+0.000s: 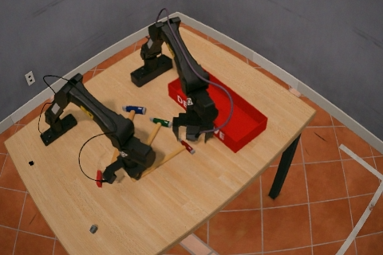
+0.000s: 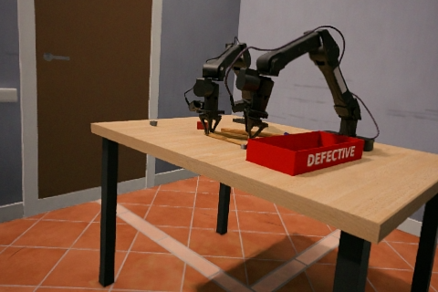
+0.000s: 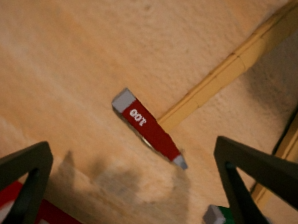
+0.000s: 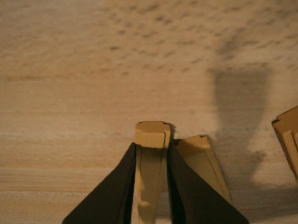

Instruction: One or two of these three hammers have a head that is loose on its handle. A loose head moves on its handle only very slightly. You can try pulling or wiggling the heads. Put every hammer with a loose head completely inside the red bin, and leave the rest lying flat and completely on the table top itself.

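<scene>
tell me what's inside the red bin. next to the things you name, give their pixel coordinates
From above, the visible floor of the red bin [image 1: 251, 132] [image 2: 274, 157] [image 3: 10, 192] is bare, no hammer on it. The part beneath the arm reaching over it is covered.

Lighting: moderate and warm over the table [image 1: 223, 183] [image 2: 182, 139], with the walls dimmer | Shadows: soft-edged patches in both wrist views; a broad dark one beneath the table in the exterior view | Quality: wood grain softly blurred in both wrist views

2 black arms, thin looping cables
</scene>
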